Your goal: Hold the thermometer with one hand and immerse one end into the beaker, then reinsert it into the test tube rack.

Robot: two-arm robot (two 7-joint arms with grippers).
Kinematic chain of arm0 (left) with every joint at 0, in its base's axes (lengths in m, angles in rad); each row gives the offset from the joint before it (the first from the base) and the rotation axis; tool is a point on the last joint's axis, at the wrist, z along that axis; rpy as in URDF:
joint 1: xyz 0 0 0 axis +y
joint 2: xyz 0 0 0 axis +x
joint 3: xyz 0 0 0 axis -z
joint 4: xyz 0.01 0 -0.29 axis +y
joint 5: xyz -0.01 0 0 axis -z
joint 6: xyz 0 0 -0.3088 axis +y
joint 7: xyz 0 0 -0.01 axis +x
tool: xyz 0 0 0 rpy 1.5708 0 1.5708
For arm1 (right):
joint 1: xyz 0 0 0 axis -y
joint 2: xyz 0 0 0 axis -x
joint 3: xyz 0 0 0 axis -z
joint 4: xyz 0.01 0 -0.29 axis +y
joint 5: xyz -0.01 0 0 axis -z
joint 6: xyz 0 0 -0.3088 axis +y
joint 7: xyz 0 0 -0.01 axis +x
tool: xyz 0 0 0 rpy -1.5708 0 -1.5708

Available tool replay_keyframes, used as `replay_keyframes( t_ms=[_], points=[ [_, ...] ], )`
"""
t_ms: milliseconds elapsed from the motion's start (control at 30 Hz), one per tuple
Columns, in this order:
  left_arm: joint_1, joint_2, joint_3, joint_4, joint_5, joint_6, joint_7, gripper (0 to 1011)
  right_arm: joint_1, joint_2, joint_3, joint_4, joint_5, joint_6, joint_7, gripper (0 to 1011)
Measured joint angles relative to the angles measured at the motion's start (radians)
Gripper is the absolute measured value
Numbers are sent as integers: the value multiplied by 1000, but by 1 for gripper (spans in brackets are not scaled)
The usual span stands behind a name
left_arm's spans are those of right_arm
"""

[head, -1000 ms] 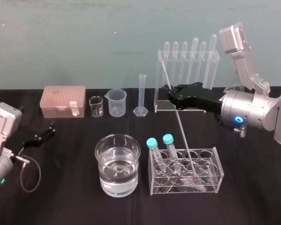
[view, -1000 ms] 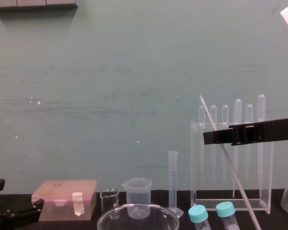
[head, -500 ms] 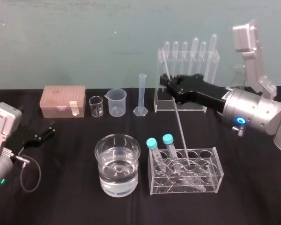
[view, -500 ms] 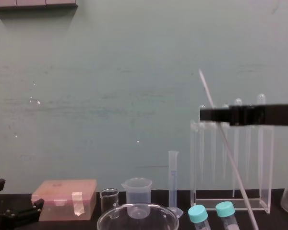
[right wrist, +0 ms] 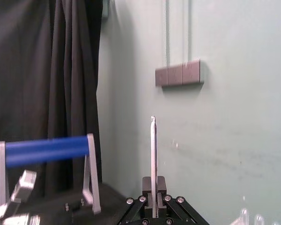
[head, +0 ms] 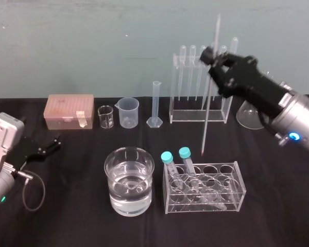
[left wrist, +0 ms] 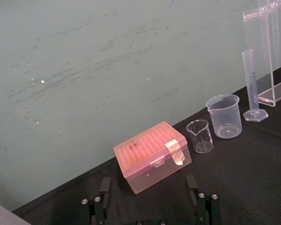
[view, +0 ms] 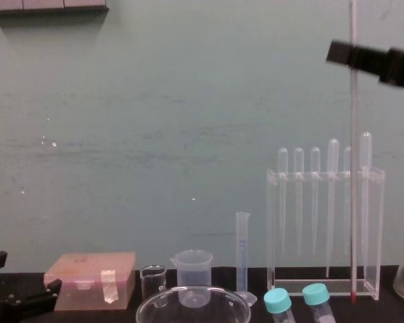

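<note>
**Thermometer lifted clear of the rack and ready for the beaker**

The right hand is clenching the thermometer high on its stem. It has just raised the rod out of the test tube rack. A second ago the rod was leaning with its lower end down among the rack's holes. Now it is hanging almost upright, with its red tip in the air just above the rack's rear edge and touching nothing.

In the chest view the thermometer is crossing in front of the tall pipette stand. That is only a line of sight, because the head view shows the rod nearer the robot than the stand. The right wrist view shows the right hand closed around the stem.

This suggests the pick-up is finished and the dip is coming next. The water-filled beaker is standing just beside the rack, on the robot's left. The rod is probably going to need carrying leftward and lowering tip first.

The left hand is held open above the table, well to the left.
</note>
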Motion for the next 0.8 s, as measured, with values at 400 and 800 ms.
replay_keyframes(
  t_ms=[400,800],
  points=[
    [0,0,0,0,0,0,0,1008,159,-66,6,61,39,-7,110,53],
    [0,0,0,0,0,0,0,1008,344,-194,-126,152,132,47,248,52]
  ],
)
